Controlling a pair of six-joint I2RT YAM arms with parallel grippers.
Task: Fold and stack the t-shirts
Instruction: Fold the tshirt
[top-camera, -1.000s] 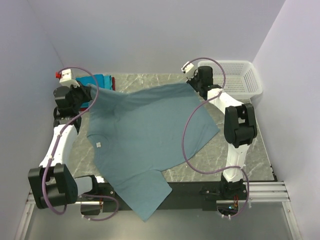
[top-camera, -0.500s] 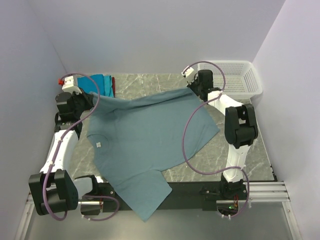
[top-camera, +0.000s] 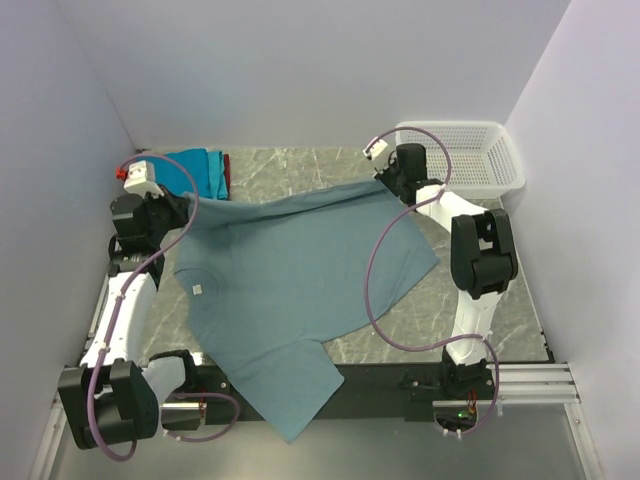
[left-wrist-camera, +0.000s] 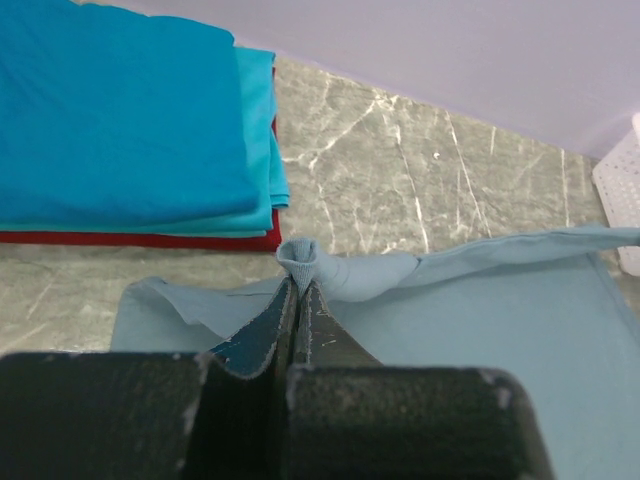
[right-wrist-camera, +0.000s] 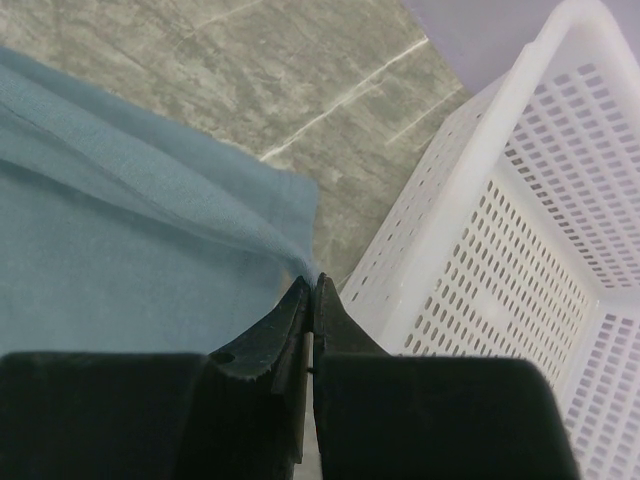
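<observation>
I see the grey marble-patterned tabletop (top-camera: 300, 165) with the large dusty grey-blue cloth t-shirt (top-camera: 290, 270) spread over most of its middle. The shirt's near end hangs over the front edge between the two arm bases, and its far edge is lifted and stretched between my two arms.

At the far right corner sits the white plastic mesh basket (top-camera: 450, 125), close to the shirt's right corner. At the far left corner lies a stack of folded tees, with the bright blue one (left-wrist-camera: 120, 110) on top, the teal one (left-wrist-camera: 262, 130) under it and the red one (left-wrist-camera: 150, 240) at the bottom. The stack is just beyond the lifted cloth and apart from it.

My left gripper (left-wrist-camera: 297, 290) has its jaws pressed together on a bunched fold of the grey-blue shirt's far left corner. My right gripper (right-wrist-camera: 310, 285) is likewise pinched on the shirt's far right edge, just beside the basket wall.

A small white tag (top-camera: 197, 290) shows on the shirt near its left side.
</observation>
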